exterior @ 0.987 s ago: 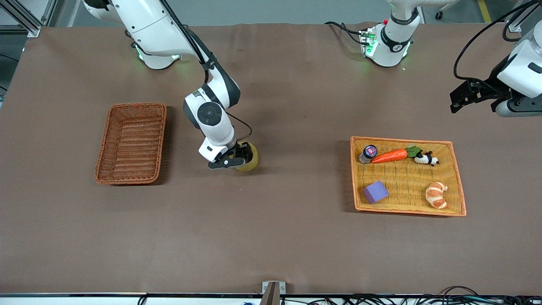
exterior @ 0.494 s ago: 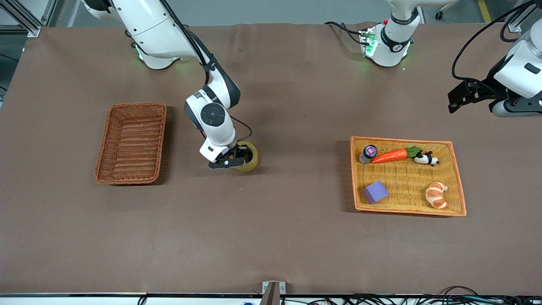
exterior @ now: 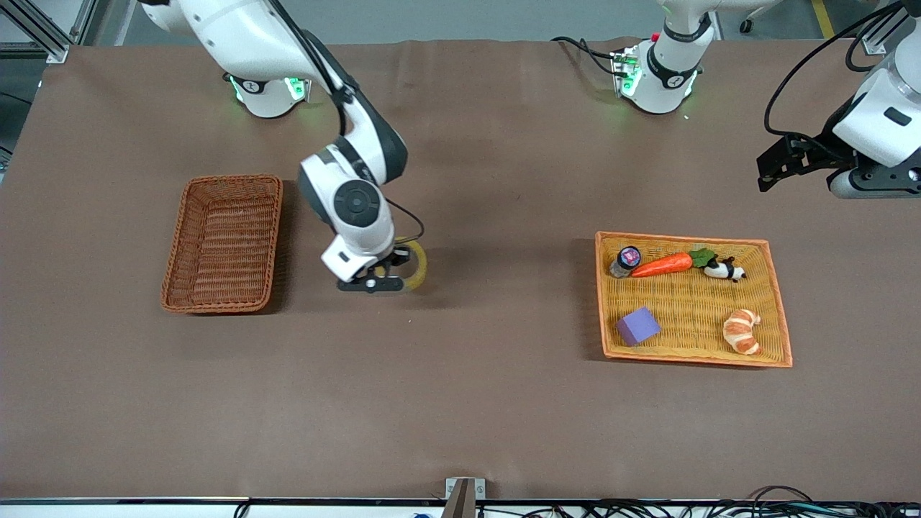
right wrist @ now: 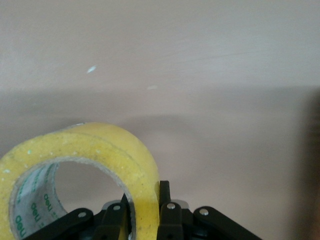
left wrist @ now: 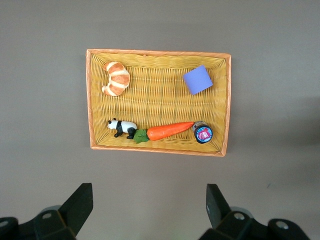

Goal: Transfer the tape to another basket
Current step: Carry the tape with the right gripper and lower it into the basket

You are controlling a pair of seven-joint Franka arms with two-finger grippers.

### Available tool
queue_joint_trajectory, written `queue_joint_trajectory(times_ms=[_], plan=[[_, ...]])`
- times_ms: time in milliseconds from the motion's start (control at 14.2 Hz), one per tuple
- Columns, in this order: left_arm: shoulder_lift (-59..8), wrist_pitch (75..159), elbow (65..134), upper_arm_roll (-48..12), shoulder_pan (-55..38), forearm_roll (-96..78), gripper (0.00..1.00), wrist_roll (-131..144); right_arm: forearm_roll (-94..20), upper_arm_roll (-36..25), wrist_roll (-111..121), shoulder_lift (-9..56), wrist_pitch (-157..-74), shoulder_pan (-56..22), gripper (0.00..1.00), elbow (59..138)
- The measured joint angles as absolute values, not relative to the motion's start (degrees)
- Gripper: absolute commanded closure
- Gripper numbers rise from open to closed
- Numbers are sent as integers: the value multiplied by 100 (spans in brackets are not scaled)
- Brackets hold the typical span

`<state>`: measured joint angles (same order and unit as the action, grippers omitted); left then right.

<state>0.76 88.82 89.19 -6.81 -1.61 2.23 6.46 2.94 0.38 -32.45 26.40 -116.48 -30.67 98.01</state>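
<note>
The right gripper hangs over the bare brown surface between the two woven containers, and its fingers are closed on the wall of the tape, one finger inside the ring against the grey core and the other outside on the yellowish winding, as the right wrist view shows. The roll sits roughly flat in the grip, its hole facing up and down; whether it is clear of the surface I cannot tell for sure, though it looks lifted. I judge the roll to be stiff and fairly light, with a smooth, somewhat slippery outer face, so a pinch across the wall as here suits it well; held at one spot on the rim it may swing or twist about the fingers if moved sharply. The basket, dark reddish-brown and empty, lies near the fingers toward the right arm's end of the surface, and the roll should be carried over its rim and let go low inside. The yellow-orange tray, with a carrot, croissant, purple block and small toys, lies well apart. The left gripper waits high over that tray, fingers spread wide and holding nothing.
</note>
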Motion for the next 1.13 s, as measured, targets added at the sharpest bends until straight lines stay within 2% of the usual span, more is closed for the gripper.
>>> queue_joint_trajectory(times_ms=[212,494,635,846,987,1128], plan=[[76,8882,8924,-687,-161,223,0,646,313,11,-2194,1619,-10584,-2039,100,9908],[76,8882,8928,-688,-158,223,0,646,329,-47,-15,776,-10601,-564,99,10881],[76,8883,8929,-688,-155,223,0,646,337,-249,427,435,-11314,-344,99,11811],[76,8882,8929,-688,-152,218,0,646,390,-714,992,216,-13459,-352,99,13479],[76,8883,8929,-688,-152,203,0,646,401,-1162,1554,296,-14496,-347,98,14129],[74,8883,8930,-688,-157,133,0,646,402,-1404,1821,436,-14923,-343,98,14346]])
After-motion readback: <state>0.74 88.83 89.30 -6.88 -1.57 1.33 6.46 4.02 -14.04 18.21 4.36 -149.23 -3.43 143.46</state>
